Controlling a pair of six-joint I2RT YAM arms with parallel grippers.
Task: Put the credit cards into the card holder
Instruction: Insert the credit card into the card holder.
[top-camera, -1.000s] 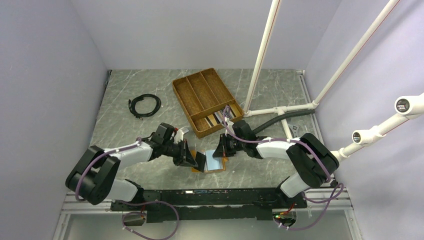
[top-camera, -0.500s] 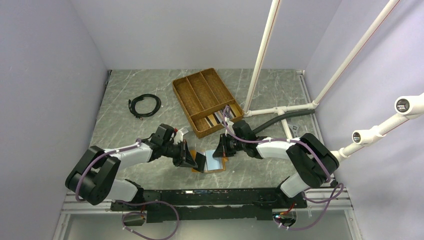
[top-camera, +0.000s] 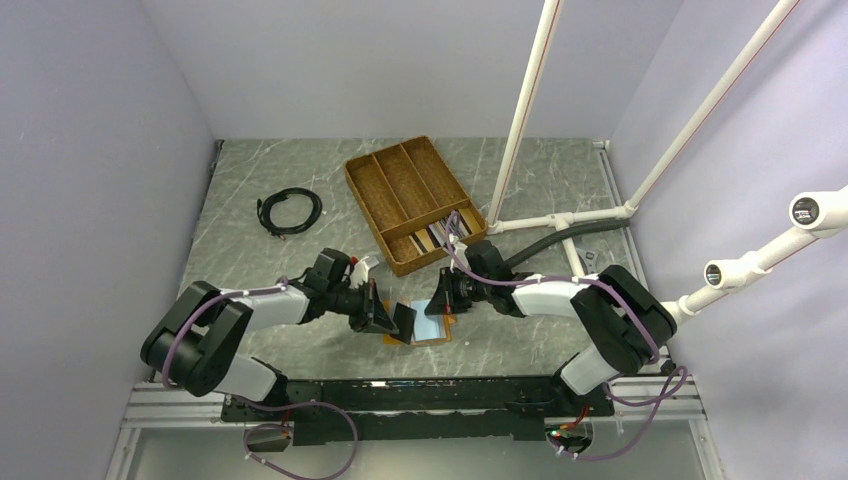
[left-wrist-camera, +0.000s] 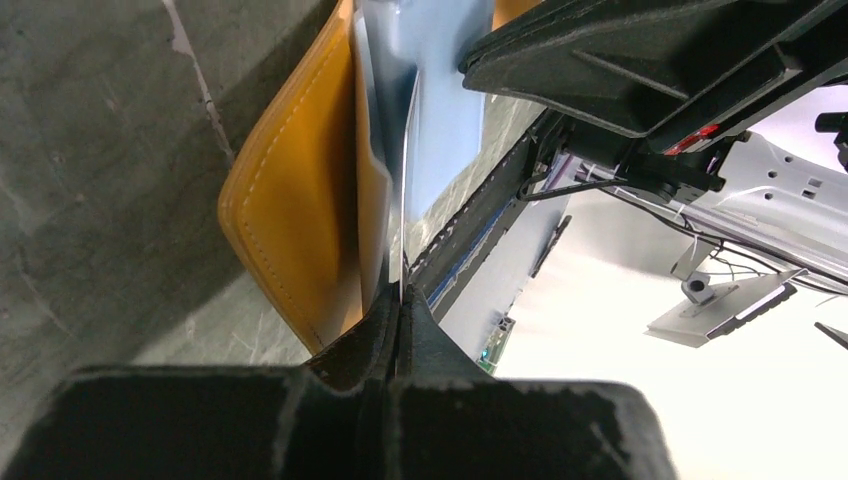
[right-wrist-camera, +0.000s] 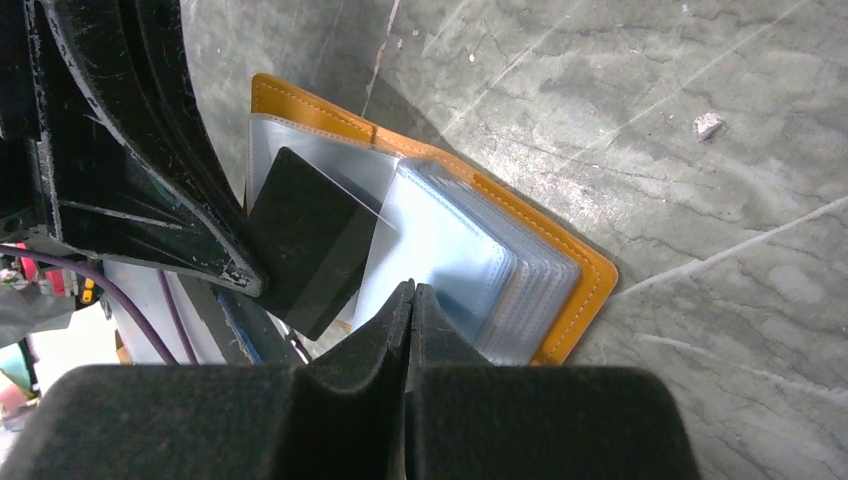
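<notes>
Marble table (top-camera: 250, 260); left fingers (left-wrist-camera: 352, 347) clamped on dark card (right-wrist-camera: 305, 240), right fingers (right-wrist-camera: 365, 352) on card holder (right-wrist-camera: 585, 275)

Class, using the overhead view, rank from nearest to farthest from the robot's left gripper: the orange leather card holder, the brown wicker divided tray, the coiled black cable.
From the left gripper, shut on a dark card:
1. Orange leather card holder, just right of it.
2. Brown wicker divided tray, beyond it.
3. Coiled black cable, far back-left.

Stitched orange leather card holder (right-wrist-camera: 588, 278) — glossy clear plastic sleeves (right-wrist-camera: 450, 250), matt dark card (right-wrist-camera: 310, 238)
</notes>
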